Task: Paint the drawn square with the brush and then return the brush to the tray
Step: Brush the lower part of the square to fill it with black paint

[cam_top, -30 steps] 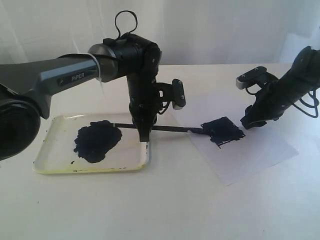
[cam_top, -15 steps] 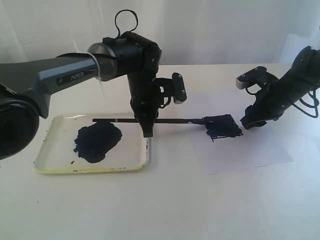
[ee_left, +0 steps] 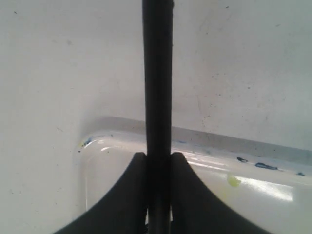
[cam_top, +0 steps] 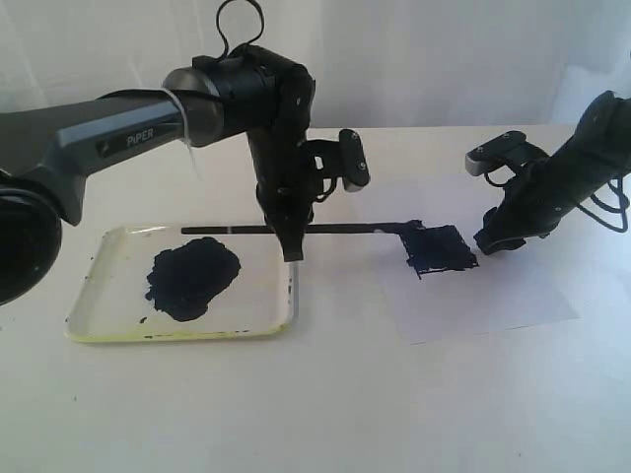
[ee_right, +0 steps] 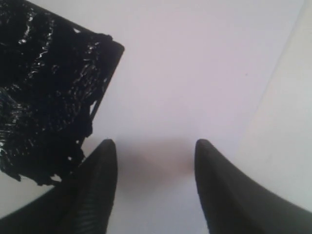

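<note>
The drawn square [cam_top: 440, 248] on the white paper sheet [cam_top: 493, 296] is solid blue-black; its wet painted face [ee_right: 44, 92] fills one side of the right wrist view. My left gripper [cam_top: 292, 252] is shut on the brush [cam_top: 335, 231], a thin black stick held level, its tip just above the square's back left corner and its tail over the tray [cam_top: 108, 325]. In the left wrist view the brush [ee_left: 157, 78] runs between the closed fingers [ee_left: 127, 195] above the tray rim [ee_left: 204, 146]. My right gripper [cam_top: 485, 242] is open, hovering above the paper beside the square; its fingertips [ee_right: 102, 165] hold nothing.
A large blue-black paint blob [cam_top: 191, 278] lies in the tray. The left arm [cam_top: 128, 138] reaches in from the left above the tray. White table surface [cam_top: 325, 404] lies in front of tray and paper.
My left gripper has lifted and swung the brush level, raising its tip just above the square's back left corner. The paper has turned slightly. The right gripper has stayed put.
</note>
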